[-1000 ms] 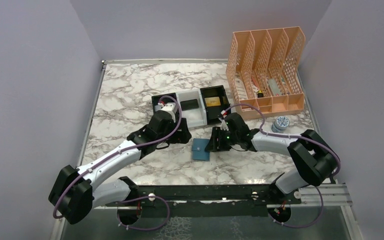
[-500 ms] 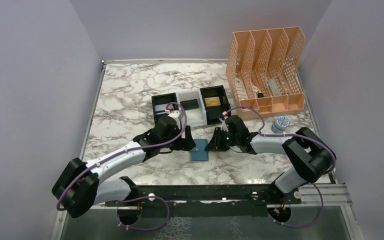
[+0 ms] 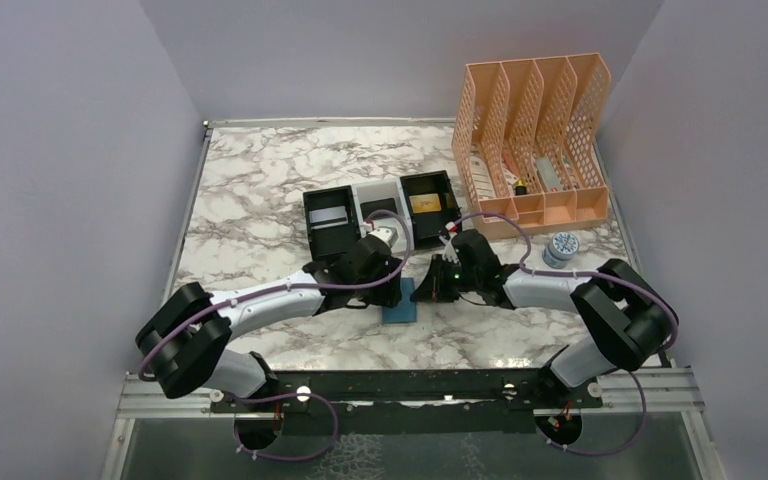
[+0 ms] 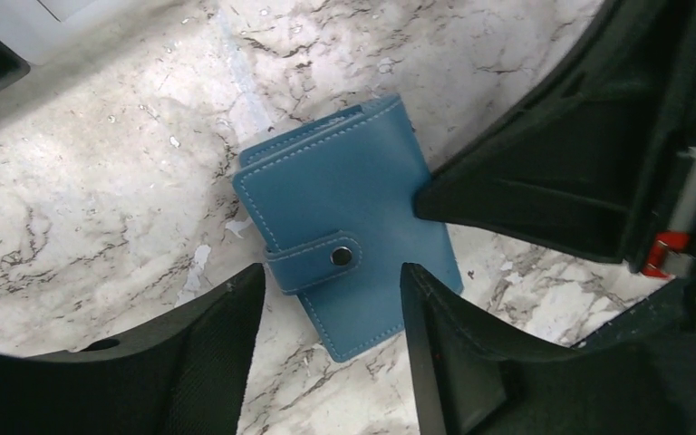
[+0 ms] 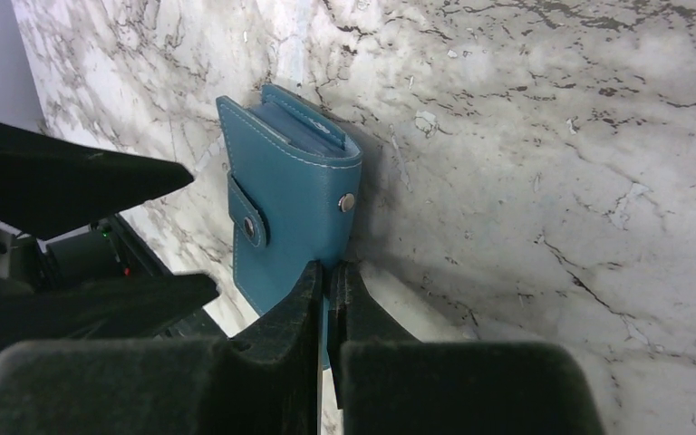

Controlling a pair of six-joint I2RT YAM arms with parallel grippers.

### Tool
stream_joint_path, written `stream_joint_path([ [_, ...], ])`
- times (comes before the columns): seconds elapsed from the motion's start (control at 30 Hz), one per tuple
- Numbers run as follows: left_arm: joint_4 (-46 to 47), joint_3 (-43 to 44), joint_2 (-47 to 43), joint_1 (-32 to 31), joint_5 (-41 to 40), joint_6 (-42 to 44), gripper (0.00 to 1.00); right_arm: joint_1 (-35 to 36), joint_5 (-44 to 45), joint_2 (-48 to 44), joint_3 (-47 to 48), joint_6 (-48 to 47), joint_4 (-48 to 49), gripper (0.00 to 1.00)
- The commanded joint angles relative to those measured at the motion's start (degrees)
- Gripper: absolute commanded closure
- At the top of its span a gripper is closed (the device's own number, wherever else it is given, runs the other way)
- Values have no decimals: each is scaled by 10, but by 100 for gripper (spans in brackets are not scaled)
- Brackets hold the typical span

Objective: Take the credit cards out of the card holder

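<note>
**A:** Left gripper (image 4: pixel 326 283), status?

**B:** Jaws spread, low over the marble surface (image 3: pixel 250 200). One stands on each side of the strap end of the card holder (image 4: pixel 344 217).

**A:** Card holder, position?

**B:** Flat on the surface, folded shut, strap snapped. It lies just in front of the three-compartment tray (image 3: pixel 307 212), between the two grippers.

**A:** Right gripper (image 5: pixel 326 272)?

**B:** Jaws pressed together, tips touching the holder's right edge. Cannot tell whether they nip the cover.

**A:** Cards?

**B:** A gold card (image 3: pixel 423 203) lies in the tray's right compartment.
</note>
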Motion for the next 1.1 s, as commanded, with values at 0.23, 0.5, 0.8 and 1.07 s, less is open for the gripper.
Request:
stream_joint_path([
  [0.23,-29,61,72,-14,-31,9,50,1,-4,-51,13,-7,-47,99],
  [0.5,-35,83,108,-24,-8,18,49,1,6,-57,14,-7,-59,99],
  [0.8,-63,88,110,-26,-24,25,62,1,16,-62,20,-10,-70,99],
  [1.07,-64,81,92,-27,-24,35,75,1,27,-67,20,-10,-76,99],
])
